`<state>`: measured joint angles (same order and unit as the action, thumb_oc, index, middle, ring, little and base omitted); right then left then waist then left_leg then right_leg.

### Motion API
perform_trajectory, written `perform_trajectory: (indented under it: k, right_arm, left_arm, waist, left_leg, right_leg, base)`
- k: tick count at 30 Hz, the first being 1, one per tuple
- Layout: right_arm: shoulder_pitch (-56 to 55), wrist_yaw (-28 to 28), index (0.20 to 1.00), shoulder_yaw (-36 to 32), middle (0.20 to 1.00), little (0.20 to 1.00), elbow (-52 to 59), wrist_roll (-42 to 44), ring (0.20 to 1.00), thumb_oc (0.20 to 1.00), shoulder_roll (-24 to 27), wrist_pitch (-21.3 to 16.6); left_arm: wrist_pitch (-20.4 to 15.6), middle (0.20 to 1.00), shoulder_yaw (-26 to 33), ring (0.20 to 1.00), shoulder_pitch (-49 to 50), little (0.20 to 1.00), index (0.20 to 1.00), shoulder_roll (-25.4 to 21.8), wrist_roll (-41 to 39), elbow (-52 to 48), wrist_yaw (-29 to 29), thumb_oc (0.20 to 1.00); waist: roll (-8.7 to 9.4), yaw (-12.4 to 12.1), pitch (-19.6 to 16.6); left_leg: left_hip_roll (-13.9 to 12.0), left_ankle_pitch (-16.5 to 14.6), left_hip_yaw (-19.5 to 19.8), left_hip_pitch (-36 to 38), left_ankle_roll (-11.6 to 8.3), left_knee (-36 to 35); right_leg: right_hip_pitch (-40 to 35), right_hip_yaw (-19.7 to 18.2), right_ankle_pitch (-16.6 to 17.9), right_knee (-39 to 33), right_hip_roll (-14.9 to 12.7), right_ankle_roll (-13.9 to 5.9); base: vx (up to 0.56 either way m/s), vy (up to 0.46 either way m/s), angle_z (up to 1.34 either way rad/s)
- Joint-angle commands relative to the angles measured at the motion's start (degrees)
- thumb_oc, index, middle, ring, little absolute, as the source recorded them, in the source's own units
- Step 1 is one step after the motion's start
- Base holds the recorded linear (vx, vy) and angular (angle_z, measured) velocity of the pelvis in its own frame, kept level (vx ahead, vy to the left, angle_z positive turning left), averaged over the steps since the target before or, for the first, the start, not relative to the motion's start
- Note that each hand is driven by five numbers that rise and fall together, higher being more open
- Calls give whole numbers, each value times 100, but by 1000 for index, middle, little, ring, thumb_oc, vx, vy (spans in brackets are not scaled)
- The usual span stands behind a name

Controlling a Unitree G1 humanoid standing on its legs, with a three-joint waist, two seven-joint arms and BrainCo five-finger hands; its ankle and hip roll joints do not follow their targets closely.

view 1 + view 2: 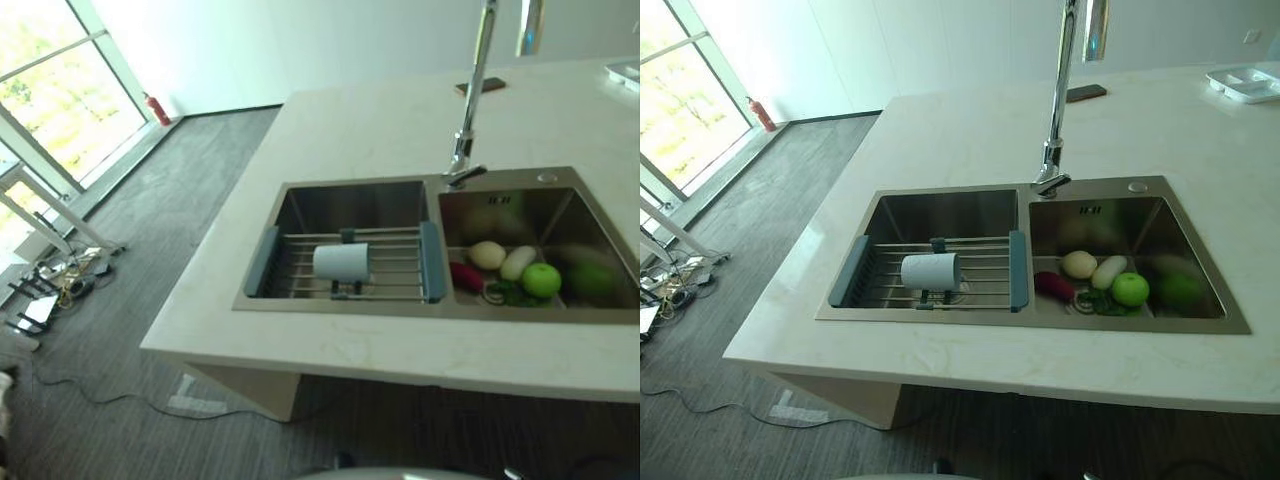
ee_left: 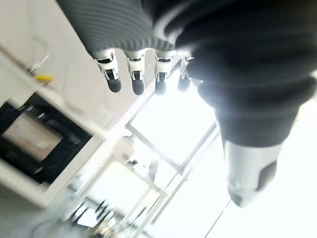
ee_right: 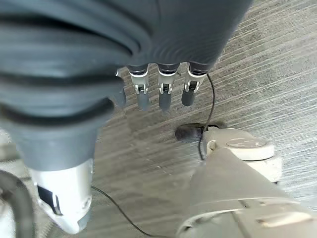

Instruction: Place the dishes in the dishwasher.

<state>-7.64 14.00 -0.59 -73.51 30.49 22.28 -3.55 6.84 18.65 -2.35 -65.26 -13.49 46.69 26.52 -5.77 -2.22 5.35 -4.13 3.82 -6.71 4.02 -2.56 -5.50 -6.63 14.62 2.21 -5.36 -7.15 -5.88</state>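
Right eye view: white cup (image 1: 930, 271) on sink rack (image 1: 985, 270), far from both slack-fingered, empty hands (image 2: 148, 74) (image 3: 158, 94).

- The bench (image 1: 970, 130) is pale cream with faint marbling.
- The sink (image 1: 1200, 305) is brushed steel grey, as is the tap (image 1: 1060, 100).
- The rack (image 1: 985, 262) has silver wires and blue-grey ends.
- The cup (image 1: 930, 271) is white.
- The apple (image 1: 1130, 289) is bright green, and its reflection (image 1: 1181, 291) beside it darker green.
- The radish (image 1: 1054, 286) is dark red; the potato (image 1: 1078, 264) is pale yellow.
- The tray (image 1: 1246, 84) is white.
- The floor (image 1: 770, 210) is grey with fine stripes.
- The extinguisher (image 1: 761, 113) is red.
- The left robot hand (image 2: 148, 74) has silver fingers, dark tips and a dark ribbed cover; so has the right robot hand (image 3: 163, 89).
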Motion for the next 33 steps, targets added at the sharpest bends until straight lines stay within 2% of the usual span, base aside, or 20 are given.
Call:
perform_trajectory:
  k: [1, 2, 4, 5, 6, 9, 11, 14, 18, 25, 29, 33]
  right_arm:
    - [426, 30, 1000, 21, 1000, 1000, -37, 159, 1000, 1000, -285, -19]
    - [426, 19, 1000, 54, 1000, 1000, -25, 177, 1000, 1000, -308, 17]
    - [441, 9, 1000, 62, 1000, 1000, 15, 207, 1000, 1000, -352, 67]
    - [445, 1, 1000, 50, 1000, 1000, 80, 241, 1000, 1000, -395, 92]
    - [460, -3, 1000, 53, 1000, 1000, 130, 295, 1000, 1000, -428, 121]
    - [509, 41, 1000, 46, 1000, 1000, 170, 366, 1000, 1000, -470, 183]
    - [511, 40, 1000, 48, 1000, 1000, 198, 429, 1000, 1000, -476, 214]
    - [478, 63, 1000, 53, 1000, 1000, 190, 300, 1000, 1000, -441, 238]
    - [391, 93, 1000, 73, 1000, 1000, 165, 230, 1000, 1000, -384, 212]
    - [268, 156, 1000, 84, 1000, 1000, 183, 299, 1000, 1000, -296, 206]
    - [284, 135, 1000, 119, 1000, 1000, 276, 347, 1000, 1000, -258, 227]
    - [346, 199, 1000, 126, 1000, 1000, 403, 408, 1000, 1000, -177, 239]
  left_arm:
    - [-579, 1000, 69, 1000, -771, 1000, 1000, -358, 326, -187, -352, 1000]
    - [-725, 1000, -158, 1000, -1172, 1000, 1000, -603, 186, -673, -566, 1000]
    - [-1014, 1000, -525, 1000, -1673, 1000, 1000, -618, 167, -1555, -981, 1000]
    - [-854, 1000, -802, 1000, -1964, 1000, 1000, -423, -54, -2258, -1654, 1000]
    - [-529, 1000, -1015, 1000, -2083, 1000, 1000, -133, -65, -2728, -2102, 1000]
    - [-200, 1000, -1441, 1000, -2270, 1000, 1000, 313, 277, -3059, -2511, 1000]
    - [5, 1000, -1682, 1000, -2392, 1000, 1000, 532, 596, -3075, -2614, 1000]
    - [161, 1000, -1999, 1000, -2490, 1000, 1000, 579, 1217, -2823, -2798, 1000]
    - [-64, 1000, -2388, 1000, -2670, 1000, 1000, 535, 1686, -2513, -2813, 1000]
    - [-280, 1000, -2971, 1000, -2990, 1000, 1000, 443, 2608, -2348, -3209, 1000]
    - [-296, 1000, -3188, 1000, -3134, 1000, 1000, 493, 2741, -2259, -3218, 1000]
    - [-500, 1000, -3307, 1000, -3265, 1000, 1000, 502, 2693, -2189, -3045, 1000]
  waist:
    - [-17, 39, 331]
    - [-13, 62, 306]
    - [10, 81, 282]
    - [38, 104, 273]
    - [65, 123, 264]
    - [91, 195, 265]
    - [103, 243, 271]
    - [101, 341, 281]
    - [104, 445, 322]
    - [80, 588, 404]
    - [58, 650, 457]
    - [32, 709, 591]
  left_leg:
    - [-74, -748, 26, 221, 11, 50]
    - [-72, -754, 0, 229, 0, 50]
    - [-67, -768, -11, 242, -6, 50]
    - [-65, -782, -27, 257, -5, 50]
    - [-63, -789, -40, 265, -3, 50]
    - [-64, -795, -85, 296, 10, 50]
    - [-65, -799, -127, 310, 16, 50]
    - [-58, -801, -193, 323, 16, 50]
    - [-57, -791, -257, 297, 20, 50]
    - [-33, -756, -307, 184, 9, 50]
    - [-2, -740, -328, 92, 12, 50]
    - [51, -719, -345, -35, 27, 50]
  right_leg:
    - [-128, -4, -677, 291, -215, -295]
    - [-139, -10, -676, 281, -213, -303]
    - [-156, -25, -686, 272, -211, -307]
    - [-166, -38, -694, 274, -210, -313]
    - [-167, -60, -697, 273, -209, -321]
    - [-153, -126, -692, 292, -202, -326]
    - [-134, -178, -677, 291, -198, -336]
    - [-103, -265, -639, 269, -192, -360]
    - [-21, -349, -583, 259, -198, -377]
    - [130, -447, -452, 190, -235, -431]
    - [260, -505, -382, 188, -277, -466]
    - [430, -566, -293, 188, -336, -502]
  base:
    - [53, -54, -2]
    - [58, -58, 1]
    - [52, -55, 4]
    - [60, -61, -2]
    - [53, -46, -4]
    - [46, -18, -13]
    - [56, -2, -21]
    - [55, 12, -20]
    - [22, 3, -7]
    - [21, 2, -3]
    - [3, 32, -12]
    - [-45, 48, -14]
